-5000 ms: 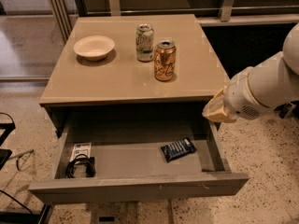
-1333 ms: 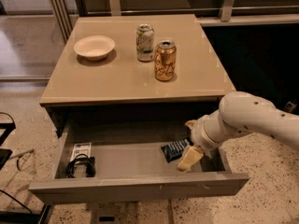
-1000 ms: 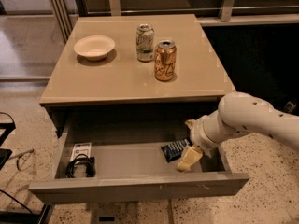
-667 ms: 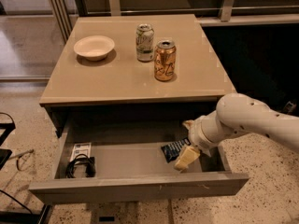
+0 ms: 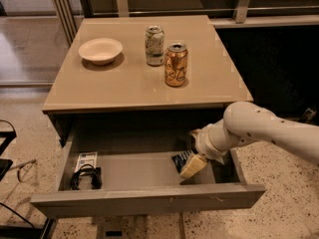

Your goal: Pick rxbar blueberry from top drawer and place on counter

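Observation:
The top drawer [image 5: 149, 201] stands pulled open under the counter [image 5: 119, 86]. The rxbar blueberry [image 5: 178, 158], a dark navy wrapper, lies flat at the drawer's right end; only its left part shows. My gripper [image 5: 193, 165] reaches down into the drawer from the right and sits on top of the bar's right part, touching or almost touching it. The white arm behind it covers the drawer's right rear corner.
On the counter stand a cream bowl [image 5: 100, 50] at the back left, a green-white can [image 5: 155, 45] and an orange can [image 5: 176, 64] near the middle. A black coiled cable [image 5: 85, 177] and a white card [image 5: 87, 160] lie at the drawer's left end.
Five seconds ago my gripper hung above the drawer's right side; it has come down into the drawer onto the bar and, in the last second, edged slightly left.

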